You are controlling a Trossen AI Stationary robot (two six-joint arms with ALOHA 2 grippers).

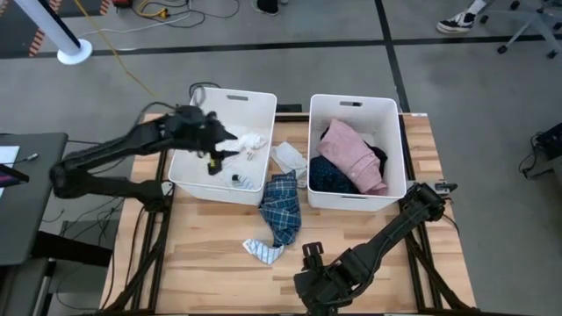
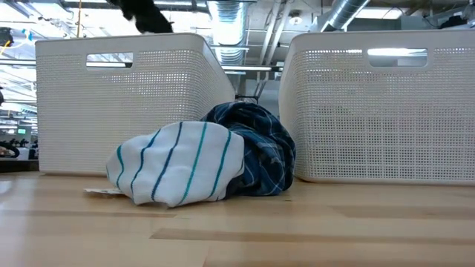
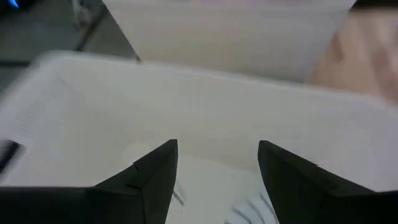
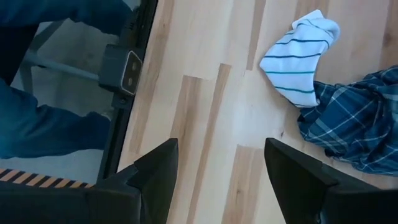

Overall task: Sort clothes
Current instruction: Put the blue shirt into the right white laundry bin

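My left gripper (image 1: pixel 216 156) hangs open over the left white tub (image 1: pixel 186 175); the left wrist view shows nothing between its fingers (image 3: pixel 217 168). In that tub lie a white sock (image 1: pixel 252 141) and a blue-white striped sock (image 3: pixel 252 211). The right tub (image 1: pixel 397 154) holds a pink garment (image 1: pixel 353 158), a navy dotted one (image 1: pixel 329 175) and a black one (image 1: pixel 378 158). A blue plaid garment (image 1: pixel 283 209) and another striped sock (image 1: pixel 263 252) lie on the table. My right gripper (image 1: pixel 312 257) waits open near the front edge, the sock ahead of it (image 4: pixel 297 59).
A white cloth (image 1: pixel 290 158) lies on the table between the two tubs. In the low view the striped sock (image 2: pixel 178 170) leans against the plaid garment (image 2: pixel 256 152) in front of the tubs. Bare wood (image 1: pixel 211 254) lies at the table's near left.
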